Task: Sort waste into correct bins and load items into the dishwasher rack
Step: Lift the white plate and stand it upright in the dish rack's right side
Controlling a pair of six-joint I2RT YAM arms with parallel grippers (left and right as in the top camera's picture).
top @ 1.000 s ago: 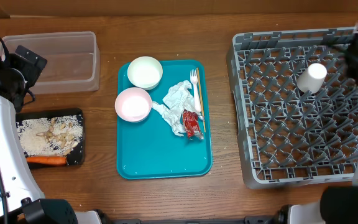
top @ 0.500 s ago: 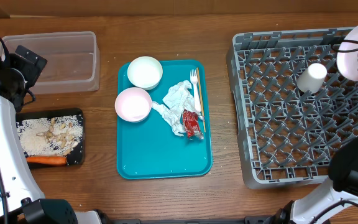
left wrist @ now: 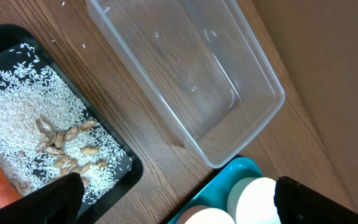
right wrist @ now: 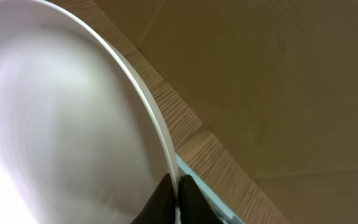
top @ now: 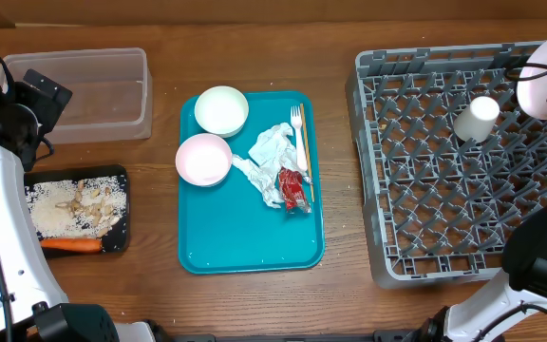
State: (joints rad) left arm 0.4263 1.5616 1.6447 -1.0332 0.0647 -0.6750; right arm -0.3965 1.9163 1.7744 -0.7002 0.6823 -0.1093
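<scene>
Right end effector (right wrist: 176, 190): clamped on the rim of the white plate (top: 537, 90); the plate is held tilted over the back right corner of the rack (top: 444, 218)
Left end effector (left wrist: 176, 182): fingers wide apart, gripping nothing; above the surface near the clear tub (top: 93, 95) and the black tray (top: 123, 204)
Rack: grey crate at the right; a white cup (top: 477, 119) lies among its pegs
Teal tray (top: 245, 242): white bowl (top: 221, 110) and pinkish bowl (top: 204, 159) at its left; crumpled napkins (top: 272, 157), red wrapper (top: 293, 188), fork (top: 297, 123) and wooden stick (top: 306, 161) at its right
Black tray: rice (top: 55, 209); beige scraps (top: 98, 198); carrot (top: 69, 244) along the near edge
</scene>
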